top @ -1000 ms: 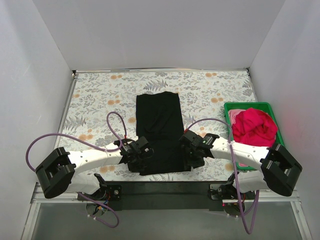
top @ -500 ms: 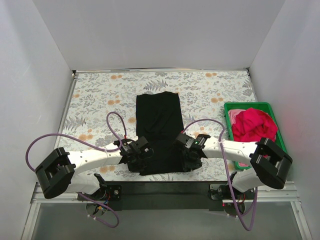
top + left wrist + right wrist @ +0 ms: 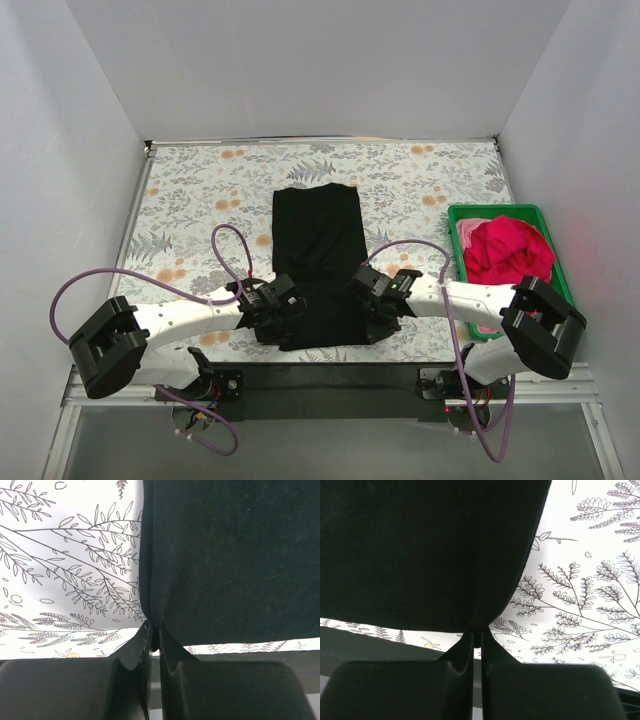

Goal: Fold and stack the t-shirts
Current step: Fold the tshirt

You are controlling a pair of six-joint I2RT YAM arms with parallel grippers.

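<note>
black t-shirt (image 3: 318,255) lies folded into a long strip mid floral table (image 3: 200,190), long axis running near to far. left gripper (image 3: 152,632) pinched onto its near left corner, right gripper (image 3: 476,637) clamped on near right corner. pinkish-red t-shirt (image 3: 510,250) bunched in green crate (image 3: 455,215) at right.

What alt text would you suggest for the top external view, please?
From above, the left gripper and right gripper each pinch a near corner of a black t-shirt lying folded lengthwise on a floral table. A pinkish-red t-shirt sits crumpled in a green crate at right.
</note>
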